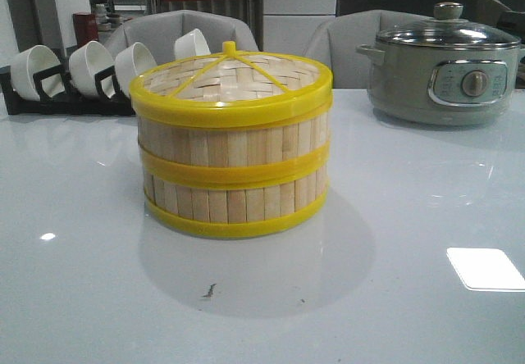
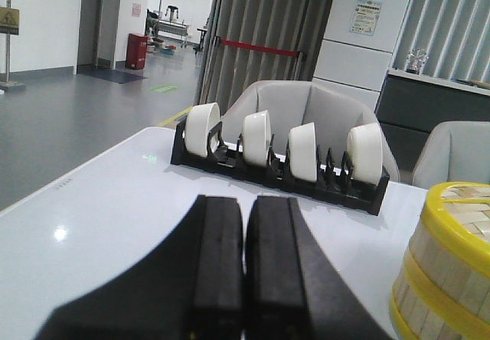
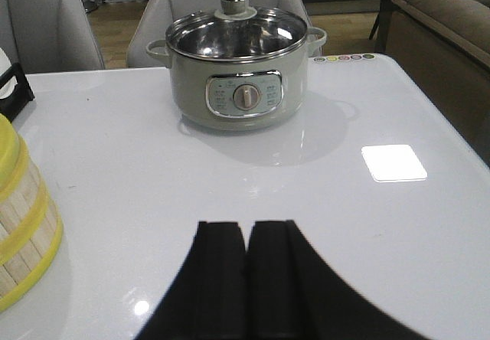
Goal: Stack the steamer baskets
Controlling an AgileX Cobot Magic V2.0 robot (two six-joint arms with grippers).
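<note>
Standing in the middle of the glossy white table (image 1: 82, 282), the two round bamboo steamer baskets (image 1: 234, 171) are sitting one squarely on top of the other, walls lined up. Each ring is showing vertical light-wood slats, and bright yellow bands are running around the base, around the seam where the two are meeting, and around the top. A flat woven lid with a yellow rim and thin yellow spokes (image 1: 232, 75) is resting on the upper basket, closing it. The stack is casting a soft round reflection on the tabletop in front of it.

Behind it to the left, white ceramic cups (image 1: 90, 67) are leaning in a black slotted rack (image 1: 49, 102). Far off to the right at the back, a grey electric pot with a glass lid and a front dial (image 1: 443, 73) is standing on the table, well apart from the stack. Grey upholstered chairs (image 1: 164, 32) are showing beyond the table edge.

Neither arm is appearing in the front view. In the wrist views, the left gripper (image 2: 245, 279) and the right gripper (image 3: 246, 279) are both hovering over the table with their black fingers pressed together, gripping nothing, each with the stack off to one side.
</note>
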